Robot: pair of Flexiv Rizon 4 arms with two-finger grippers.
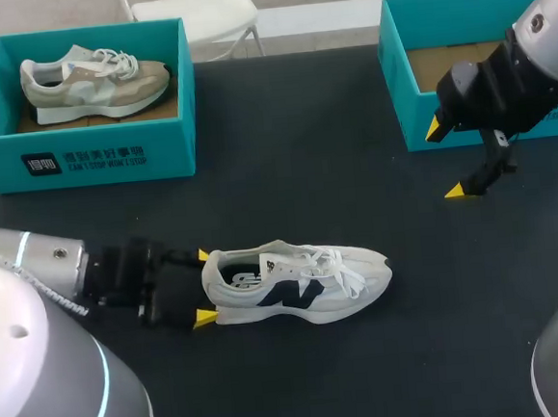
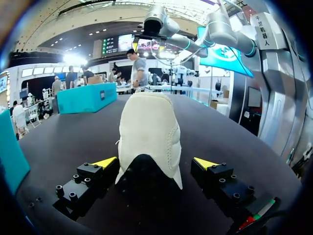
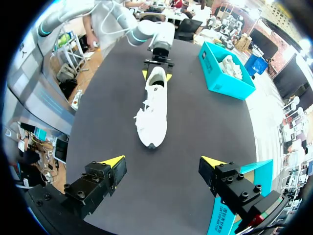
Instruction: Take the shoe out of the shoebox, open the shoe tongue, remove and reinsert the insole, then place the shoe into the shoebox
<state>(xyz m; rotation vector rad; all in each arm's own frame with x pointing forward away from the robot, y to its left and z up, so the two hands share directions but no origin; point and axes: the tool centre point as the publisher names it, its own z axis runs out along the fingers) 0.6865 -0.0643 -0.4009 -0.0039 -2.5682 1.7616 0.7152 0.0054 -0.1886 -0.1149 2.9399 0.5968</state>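
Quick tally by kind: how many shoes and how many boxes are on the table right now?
Shoes: 2 (white shoe, beige shoe)
Boxes: 2 (left box, right box)
Total: 4

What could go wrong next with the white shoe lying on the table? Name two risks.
1. The left gripper, fingers open, straddles the heel of the white shoe; closing off-centre could twist it away.
2. The right gripper hangs open beside the empty shoebox; a careless move might knock its wall.
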